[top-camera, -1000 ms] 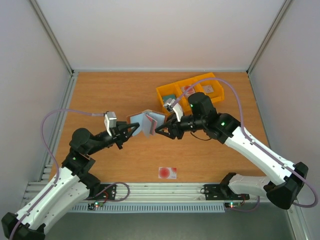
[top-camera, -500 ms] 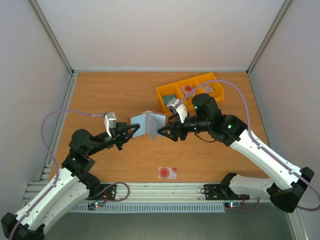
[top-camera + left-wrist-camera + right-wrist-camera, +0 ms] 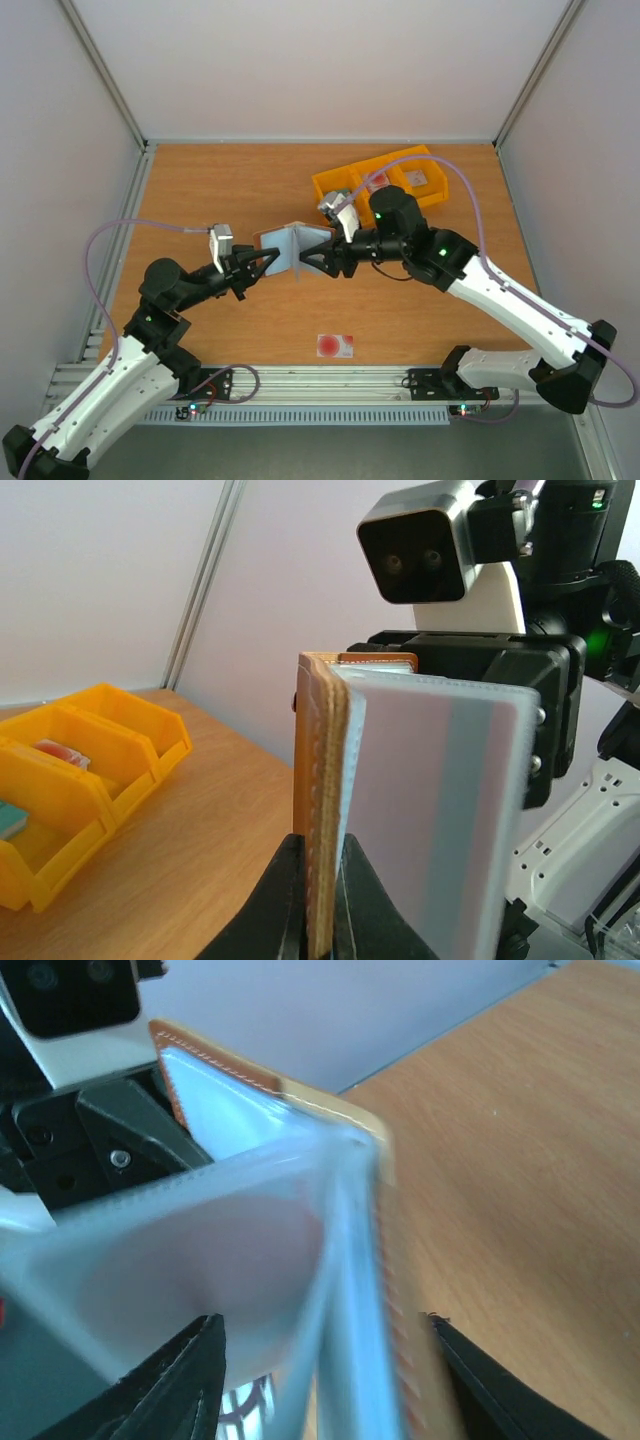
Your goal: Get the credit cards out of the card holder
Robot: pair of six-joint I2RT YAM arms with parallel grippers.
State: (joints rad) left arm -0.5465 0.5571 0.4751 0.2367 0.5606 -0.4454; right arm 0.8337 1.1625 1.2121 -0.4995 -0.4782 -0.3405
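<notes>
Black left hand (image 3: 267, 258) pinched shut on the brown leather cover of the upright card holder (image 3: 292, 246), right hand (image 3: 313, 262) gaping wide around its clear sleeves, pale red-spotted credit card (image 3: 335, 346) flat on the tabletop (image 3: 200, 190) nearer the bases.

The card holder (image 3: 292, 244) is held upright and open over the middle of the bench (image 3: 220, 190), between the two tools. The left tool (image 3: 270, 256) is at its left side and the right tool (image 3: 308, 260) at its right side. The bin (image 3: 322, 186) sits behind it, to the right. One credit card (image 3: 335, 345) lies flat on the bench in front of it, near the front edge.
</notes>
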